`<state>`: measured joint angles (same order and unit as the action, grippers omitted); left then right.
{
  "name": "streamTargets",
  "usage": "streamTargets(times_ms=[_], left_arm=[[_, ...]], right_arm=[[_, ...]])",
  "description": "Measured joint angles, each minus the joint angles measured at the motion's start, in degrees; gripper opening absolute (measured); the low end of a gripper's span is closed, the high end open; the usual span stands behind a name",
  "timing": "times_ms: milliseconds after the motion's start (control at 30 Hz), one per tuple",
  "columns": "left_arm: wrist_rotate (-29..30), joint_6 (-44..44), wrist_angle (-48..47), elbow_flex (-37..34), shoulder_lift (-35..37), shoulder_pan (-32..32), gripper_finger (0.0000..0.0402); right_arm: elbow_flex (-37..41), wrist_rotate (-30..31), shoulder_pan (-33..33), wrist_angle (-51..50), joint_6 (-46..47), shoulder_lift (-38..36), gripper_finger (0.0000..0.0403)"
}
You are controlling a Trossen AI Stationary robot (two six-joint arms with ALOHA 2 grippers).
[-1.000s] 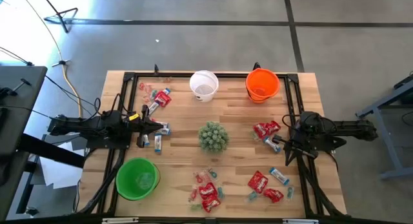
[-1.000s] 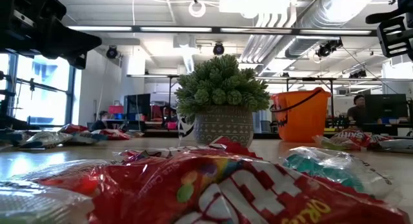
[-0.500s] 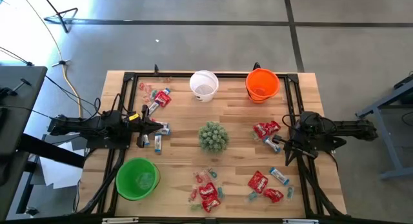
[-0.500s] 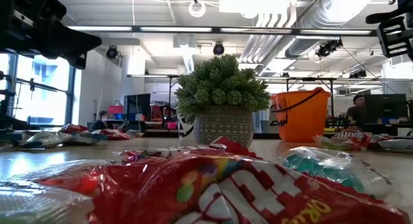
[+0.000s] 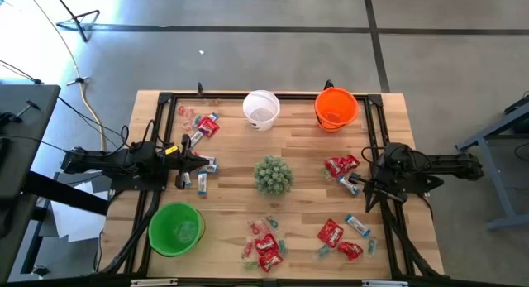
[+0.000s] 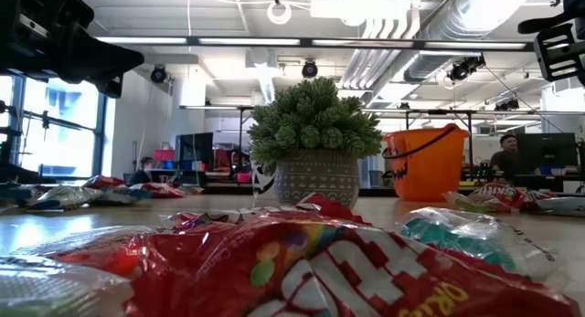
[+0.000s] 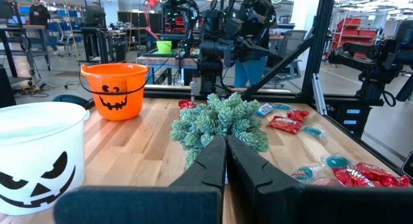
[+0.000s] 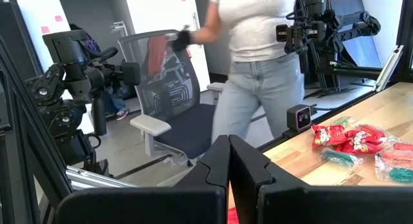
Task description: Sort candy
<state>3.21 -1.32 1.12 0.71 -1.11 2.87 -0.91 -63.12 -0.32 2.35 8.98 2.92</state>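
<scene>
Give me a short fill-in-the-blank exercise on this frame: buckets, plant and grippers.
1. The bucket nearest the left gripper is ____.
2. The orange bucket stands beside the ____ bucket.
3. The potted plant sits at the table's ____.
4. The right gripper is ____ and holds nothing.

Missing words: green; white; middle; shut

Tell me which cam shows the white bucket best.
The left wrist view: the white bucket fills the near corner, its jack-o'-lantern face clear. The high view shows only its open top at the far edge. The low view shows only a sliver of it behind the plant pot, and the right wrist view doesn't show it.
</scene>
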Motion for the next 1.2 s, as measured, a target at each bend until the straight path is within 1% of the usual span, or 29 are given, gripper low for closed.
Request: streamTargets(times_ms=[567,633,767,900,1067,1200], left_arm=[[0.01,0.0,-0.01,-0.02,-0.01,0.0,0.0001],[0.0,0.0,0.01,-0.01,0.0,0.01,0.0001],[-0.01,0.0,-0.01,-0.01,-0.01,0.01,0.0],[0.01,0.0,-0.01,-0.02,0.01,0.0,0.0001],[0.01,0.0,0.01,-0.02,-0.01,0.0,0.0001],[0.0,0.0,0.0,-0.01,0.0,0.01,0.0]], right_arm=[[-0.01,0.04,-0.02,0.0,0.02,0.0,0.0],[0.01,1.3,-0.02,0.0,0.18,0.0,0.0],[-0.01,10.37,-0.04,-0.07,2.79,0.0,0.0],[-0.01,20.07,-0.04,0.67,2.74,0.0,0.0],[-0.02,29.58,-0.04,0.87,2.71,0.0,0.0],[-0.02,41.33,-0.04,0.44,2.77,0.0,0.0]])
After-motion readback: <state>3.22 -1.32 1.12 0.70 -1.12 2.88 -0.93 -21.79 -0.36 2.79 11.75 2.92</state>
